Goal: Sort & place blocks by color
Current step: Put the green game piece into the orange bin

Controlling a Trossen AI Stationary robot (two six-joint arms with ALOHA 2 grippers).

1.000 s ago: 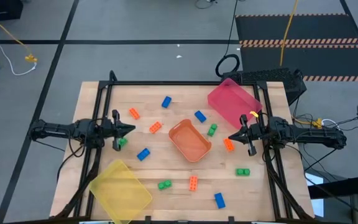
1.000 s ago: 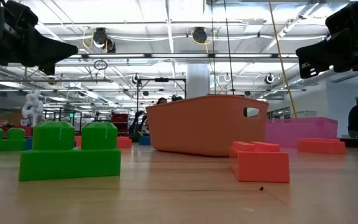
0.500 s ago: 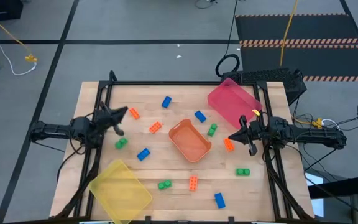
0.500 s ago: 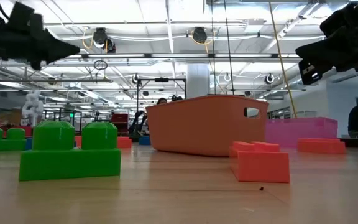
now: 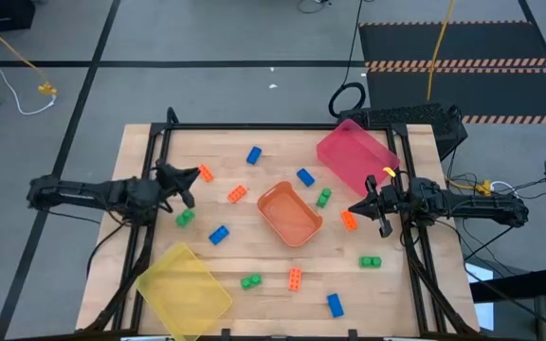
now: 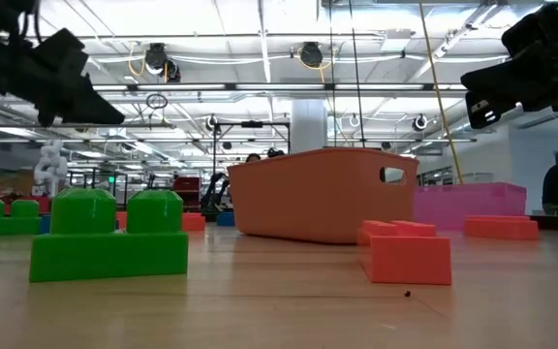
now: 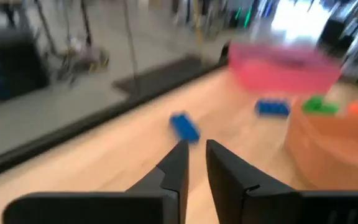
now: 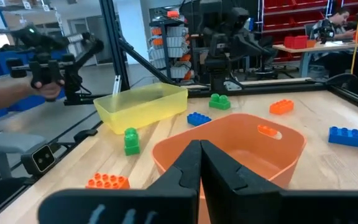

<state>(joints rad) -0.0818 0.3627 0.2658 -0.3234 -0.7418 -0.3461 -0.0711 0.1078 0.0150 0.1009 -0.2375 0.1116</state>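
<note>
Left gripper [image 5: 194, 173] raised over left side of light wooden table [image 5: 254, 260], beside small orange studded brick [image 5: 204, 173]; fingers [image 7: 178, 168] parted by a narrow gap, nothing between them. Translucent yellow tray [image 5: 184, 287] at near-left corner, empty. Blocks scattered loose, none sorted: green brick [image 5: 185, 218] and blue brick [image 5: 219, 235] near left arm; blue brick [image 5: 253, 155] at far centre; orange brick [image 5: 237, 194] left of translucent orange tray [image 5: 289, 213] at centre, tray empty. Green brick [image 5: 251, 281], orange brick [image 5: 295, 278] and blue brick [image 5: 336, 304] along near edge. Translucent pink tray [image 5: 354, 154] tilted at far right. Right gripper [image 5: 356, 208] hovering right of orange tray, fingers pressed together, empty, orange brick [image 5: 349, 220] just beside.

Risks: narrow gap likely too tight for a brick, so a descent could knock it aside; light trays liable to slide if struck.

No legible brands, labels or writing except a background sign reading 'Parts'.
</note>
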